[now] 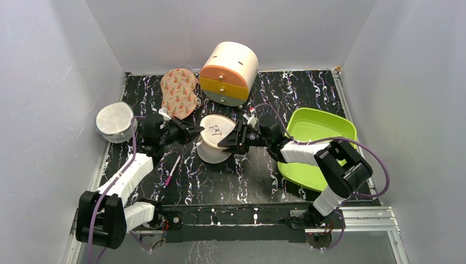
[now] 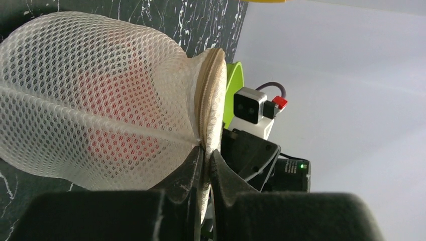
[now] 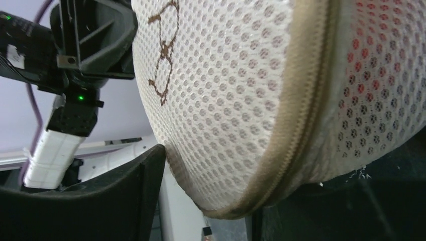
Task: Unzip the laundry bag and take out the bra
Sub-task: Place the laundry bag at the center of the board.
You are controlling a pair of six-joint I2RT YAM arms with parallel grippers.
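The laundry bag (image 1: 214,138), a pale mesh dome with a beige zip rim, is in the middle of the table between both grippers. The red bra (image 2: 120,140) shows through the mesh inside it, also in the right wrist view (image 3: 387,60). My left gripper (image 1: 195,133) is shut on the zip rim (image 2: 208,110), fingertips pinching the fabric (image 2: 206,155). My right gripper (image 1: 226,141) straddles the bag's opposite edge (image 3: 241,150). Its jaws are about half open, one finger (image 3: 130,191) touching the top face with the brown bow mark, the other under the bag.
A beige carrot-print pad (image 1: 179,92) and a round orange-and-yellow drawer box (image 1: 229,73) stand at the back. A white round mesh case (image 1: 114,122) is at the left, a green tray (image 1: 316,146) at the right, and a pink pen (image 1: 171,171) near the front.
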